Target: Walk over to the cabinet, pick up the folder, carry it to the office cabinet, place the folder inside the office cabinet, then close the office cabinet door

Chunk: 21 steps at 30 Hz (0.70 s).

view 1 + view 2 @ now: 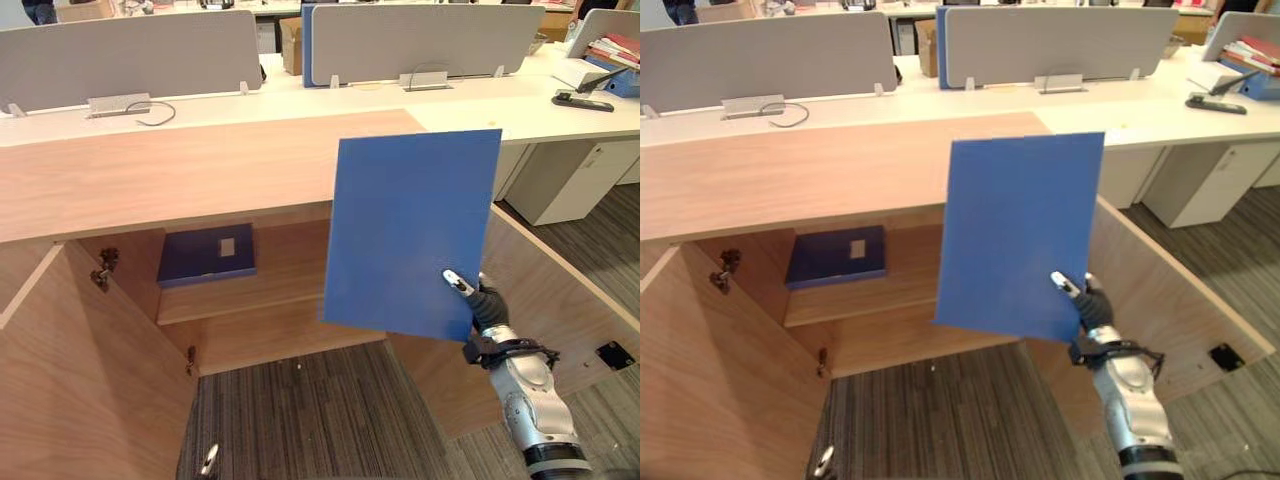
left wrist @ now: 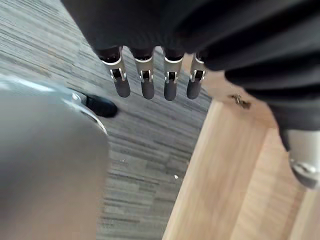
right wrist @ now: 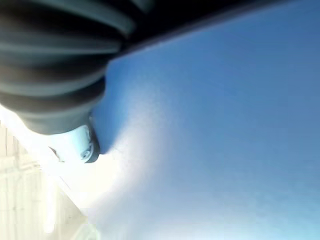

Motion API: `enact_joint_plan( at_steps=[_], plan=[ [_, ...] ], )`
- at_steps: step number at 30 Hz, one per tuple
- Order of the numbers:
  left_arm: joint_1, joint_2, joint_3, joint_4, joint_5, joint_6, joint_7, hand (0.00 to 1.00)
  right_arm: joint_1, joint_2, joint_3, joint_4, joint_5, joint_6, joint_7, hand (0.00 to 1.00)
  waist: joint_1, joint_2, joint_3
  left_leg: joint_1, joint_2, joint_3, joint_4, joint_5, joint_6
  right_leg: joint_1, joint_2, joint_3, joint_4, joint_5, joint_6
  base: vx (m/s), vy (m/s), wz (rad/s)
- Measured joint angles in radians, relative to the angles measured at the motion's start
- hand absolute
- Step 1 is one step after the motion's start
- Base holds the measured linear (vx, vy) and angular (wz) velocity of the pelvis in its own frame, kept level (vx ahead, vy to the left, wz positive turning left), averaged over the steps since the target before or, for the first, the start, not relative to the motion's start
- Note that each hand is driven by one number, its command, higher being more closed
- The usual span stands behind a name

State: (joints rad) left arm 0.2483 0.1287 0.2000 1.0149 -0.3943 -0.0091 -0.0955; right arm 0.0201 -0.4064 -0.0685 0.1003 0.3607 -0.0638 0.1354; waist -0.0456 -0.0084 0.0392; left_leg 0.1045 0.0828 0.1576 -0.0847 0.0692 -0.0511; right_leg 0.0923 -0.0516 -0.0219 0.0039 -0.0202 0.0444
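A flat blue folder (image 1: 410, 230) stands upright and slightly tilted in the air before the open wooden office cabinet (image 1: 250, 290). My right hand (image 1: 478, 298) pinches its lower right corner, thumb on the near face; the folder (image 3: 225, 125) shows close up in the right wrist view. The cabinet's two doors, left (image 1: 70, 380) and right (image 1: 560, 310), swing wide open. My left hand (image 2: 150, 80) hangs low over the carpet beside the left door, fingers straight and holding nothing.
A dark blue box file (image 1: 207, 254) lies flat on the cabinet's inner shelf at the left. Behind the cabinet top run white desks with grey partition screens (image 1: 130, 55). A white drawer unit (image 1: 575, 175) stands at the right. Grey carpet (image 1: 300, 410) lies before the cabinet.
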Motion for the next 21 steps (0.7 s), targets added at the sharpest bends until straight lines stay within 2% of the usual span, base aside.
enact_joint_plan(
  at_steps=[2, 8, 12, 14, 16, 17, 18, 21],
  plan=[
    [0.007, -0.009, 0.015, 0.011, 0.048, 0.002, -0.001, 0.00, 0.019, 0.000, 0.001, 0.004, -0.111, 0.001, -0.012, 1.00, 0.004, 0.000, 0.000, -0.001, -0.001, -0.006, 0.000, 0.001, 0.000, 0.001, -0.001, -0.003, 0.000, 0.000, 0.000, -0.03, 0.013, 0.05],
    [0.007, -0.012, 0.027, 0.015, 0.047, 0.003, -0.001, 0.00, 0.024, -0.010, 0.002, 0.027, -0.372, 0.001, -0.023, 1.00, -0.001, 0.001, -0.001, -0.002, -0.015, -0.036, 0.000, 0.002, 0.002, 0.012, -0.014, -0.030, 0.000, -0.006, 0.007, -0.01, 0.020, 0.12],
    [0.002, -0.011, 0.022, 0.014, 0.034, 0.002, -0.001, 0.00, 0.023, -0.039, 0.041, 0.060, -0.488, 0.001, -0.023, 1.00, 0.009, 0.000, -0.001, -0.018, -0.020, -0.046, 0.019, -0.002, 0.007, 0.009, -0.020, -0.034, 0.005, -0.009, 0.008, -0.01, 0.021, 0.09],
    [-0.019, -0.007, 0.007, 0.012, 0.021, 0.001, 0.000, 0.00, 0.022, -0.064, 0.078, 0.061, -0.563, 0.000, -0.029, 1.00, 0.008, 0.000, 0.013, -0.080, -0.019, -0.063, 0.121, -0.043, 0.013, -0.008, -0.025, -0.049, 0.029, -0.019, 0.007, -0.04, 0.009, 0.22],
    [-0.044, -0.004, -0.020, 0.008, 0.001, -0.008, 0.002, 0.00, 0.011, -0.096, 0.133, 0.065, -0.698, -0.003, -0.041, 1.00, 0.015, 0.016, 0.062, -0.154, 0.013, -0.081, 0.333, -0.139, 0.012, -0.009, -0.013, -0.057, 0.095, -0.063, -0.007, -0.12, -0.009, 0.16],
    [-0.049, -0.005, -0.022, 0.008, 0.000, -0.009, 0.004, 0.00, 0.011, -0.105, 0.150, 0.069, -0.732, -0.007, -0.043, 1.00, 0.020, 0.020, 0.069, -0.175, 0.017, -0.088, 0.388, -0.156, 0.012, -0.008, -0.012, -0.058, 0.109, -0.078, -0.014, -0.15, 0.008, 0.02],
    [-0.055, -0.005, -0.022, 0.006, 0.000, -0.013, 0.008, 0.00, 0.011, -0.117, 0.187, 0.084, -0.788, -0.012, -0.046, 1.00, 0.032, 0.018, 0.080, -0.214, 0.027, -0.092, 0.486, -0.165, 0.014, -0.008, -0.009, -0.055, 0.131, -0.092, -0.018, -0.09, 0.014, -0.03],
    [-0.058, -0.008, -0.027, 0.007, 0.003, -0.019, 0.023, 0.00, 0.003, -0.145, 0.263, 0.122, -0.911, -0.017, -0.048, 1.00, 0.045, 0.027, 0.094, -0.280, 0.038, -0.100, 0.625, -0.146, 0.018, -0.006, -0.008, -0.046, 0.145, -0.099, -0.025, -0.07, -0.018, -0.07]
  ],
)
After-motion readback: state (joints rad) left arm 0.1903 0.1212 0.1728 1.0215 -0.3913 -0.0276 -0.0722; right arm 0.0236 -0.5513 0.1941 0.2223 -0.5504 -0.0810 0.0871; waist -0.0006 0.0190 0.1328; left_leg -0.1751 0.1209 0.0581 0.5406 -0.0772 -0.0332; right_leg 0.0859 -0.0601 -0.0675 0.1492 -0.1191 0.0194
